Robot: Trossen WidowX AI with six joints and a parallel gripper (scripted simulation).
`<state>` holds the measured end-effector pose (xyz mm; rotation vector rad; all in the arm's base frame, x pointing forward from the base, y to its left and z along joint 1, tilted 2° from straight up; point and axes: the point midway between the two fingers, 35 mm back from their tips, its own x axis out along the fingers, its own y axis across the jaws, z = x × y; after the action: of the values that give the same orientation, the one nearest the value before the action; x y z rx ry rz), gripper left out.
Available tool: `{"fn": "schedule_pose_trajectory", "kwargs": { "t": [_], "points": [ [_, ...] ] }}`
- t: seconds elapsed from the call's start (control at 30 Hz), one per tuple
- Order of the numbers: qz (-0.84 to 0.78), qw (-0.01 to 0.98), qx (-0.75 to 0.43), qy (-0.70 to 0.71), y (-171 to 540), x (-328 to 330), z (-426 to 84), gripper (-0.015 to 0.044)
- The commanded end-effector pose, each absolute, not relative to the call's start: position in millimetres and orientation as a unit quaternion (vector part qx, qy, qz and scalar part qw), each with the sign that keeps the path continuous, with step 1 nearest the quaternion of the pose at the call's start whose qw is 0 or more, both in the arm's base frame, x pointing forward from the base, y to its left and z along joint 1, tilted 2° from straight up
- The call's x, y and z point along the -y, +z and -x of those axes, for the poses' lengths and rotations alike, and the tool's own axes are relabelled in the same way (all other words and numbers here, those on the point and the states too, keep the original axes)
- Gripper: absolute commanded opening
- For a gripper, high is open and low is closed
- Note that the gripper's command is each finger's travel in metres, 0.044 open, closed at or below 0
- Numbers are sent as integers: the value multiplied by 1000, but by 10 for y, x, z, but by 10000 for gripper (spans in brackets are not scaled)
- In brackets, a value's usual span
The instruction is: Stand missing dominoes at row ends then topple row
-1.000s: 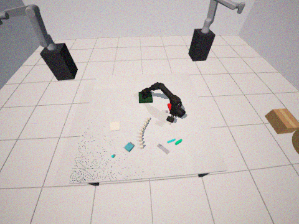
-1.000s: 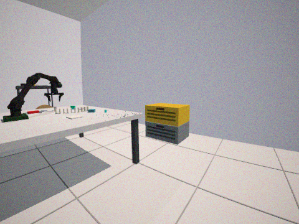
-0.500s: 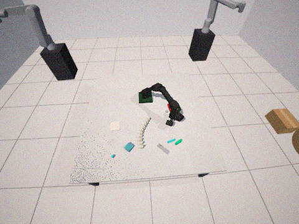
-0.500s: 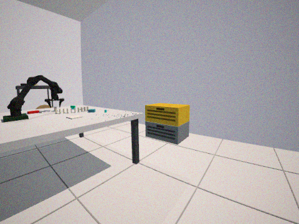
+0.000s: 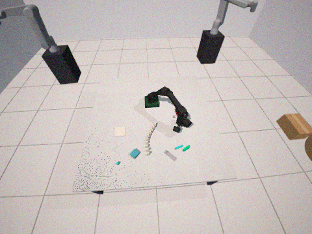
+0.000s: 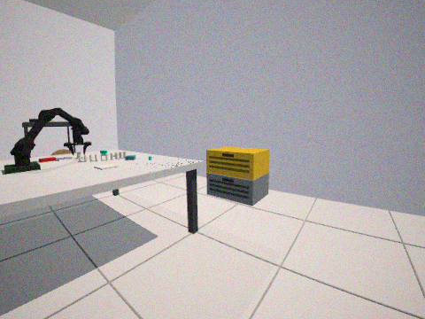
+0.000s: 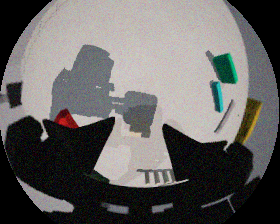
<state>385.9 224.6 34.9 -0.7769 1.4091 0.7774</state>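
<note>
a black jointed arm (image 5: 173,99) (image 6: 42,122) — chunky links, dark tapered fingers — on a dark green base (image 5: 156,104) (image 6: 30,167).
</note>
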Motion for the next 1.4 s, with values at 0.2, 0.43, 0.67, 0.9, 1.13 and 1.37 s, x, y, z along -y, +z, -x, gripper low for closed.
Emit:
{"fn": "schedule_pose_trajectory", "kwargs": {
  "t": [0.2, 0.43, 0.67, 0.9, 1.13, 1.37],
  "points": [
    [342, 624, -616, 338, 326, -2234, -3853, 125],
    [342, 624, -616, 338, 326, -2234, -3853, 107],
    [341, 625, -615, 338, 625, -2256, -3882, 107],
    [339, 626, -616, 339, 1297, -2241, -3839, 107],
    [230, 674, -665, 228, 1465, -1746, -3769, 107],
    [-9, 711, -703, -16, 1664, -825, -3374, 107]
  ]
}}
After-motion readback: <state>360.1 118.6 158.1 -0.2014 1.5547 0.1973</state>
